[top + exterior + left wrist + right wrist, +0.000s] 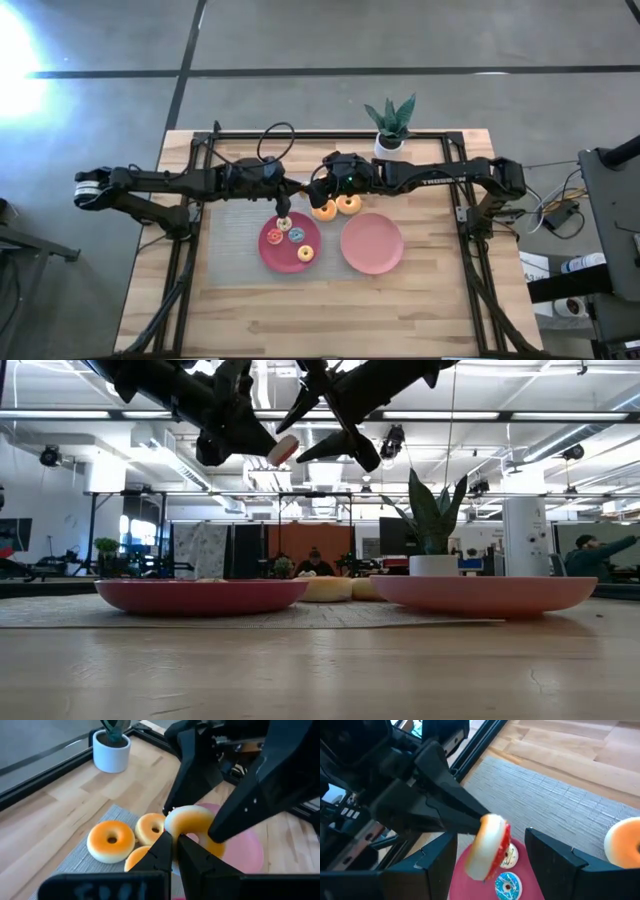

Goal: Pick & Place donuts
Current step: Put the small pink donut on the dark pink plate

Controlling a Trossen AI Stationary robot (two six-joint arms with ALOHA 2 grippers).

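Donuts sit in two places on the wooden desk (300,320), and one more hangs in the air. The left claw (283,208) is clamped on a red-iced donut (490,847), holding it on edge above the far rim of the magenta plate (272,255); in the low view that donut (284,450) is lifted well clear of the plate. The right claw (490,855) stands with its fingers (555,857) apart, one on each side of the same red-iced donut, not visibly touching it.

On the magenta plate, which lies on a grey mat (235,215) near the middle of the desk, are a red-iced ring (274,235), a blue-iced ring (295,236) beside it, and a yellow-iced ring (304,252) toward the near rim. The right wrist view shows the blue-iced ring (507,884) and a whitish one (509,856) lying below the held donut.

Two plain orange donuts (336,207) rest on the mat just beyond the plates, touching each other, near the far side of the pink plate (372,243). The left wrist view shows three such orange donuts (111,840) close together on the mat.

A potted plant (390,125) stands at the far edge of the desk.
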